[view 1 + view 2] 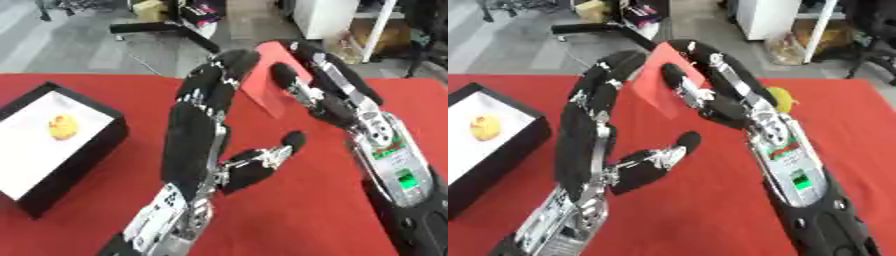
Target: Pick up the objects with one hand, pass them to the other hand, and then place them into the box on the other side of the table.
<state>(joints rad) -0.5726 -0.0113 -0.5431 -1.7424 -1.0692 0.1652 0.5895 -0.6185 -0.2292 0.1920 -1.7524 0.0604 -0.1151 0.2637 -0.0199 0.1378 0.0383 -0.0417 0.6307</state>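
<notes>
Above the red table (87, 82), the right hand (710, 95) pinches a flat red card (658, 80). The left hand (206, 130) touches it, fingers curled. A yellow toy (63, 126) sits in the black box (79, 160).

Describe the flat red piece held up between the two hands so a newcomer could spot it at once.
Start at the red table, then look above its middle, where the left hand and right hand meet. Pinched in the right hand's fingers is a flat red card, tilted in the air. Unlike the yellow object in the box, it is thin, straight-edged and off the table.
</notes>
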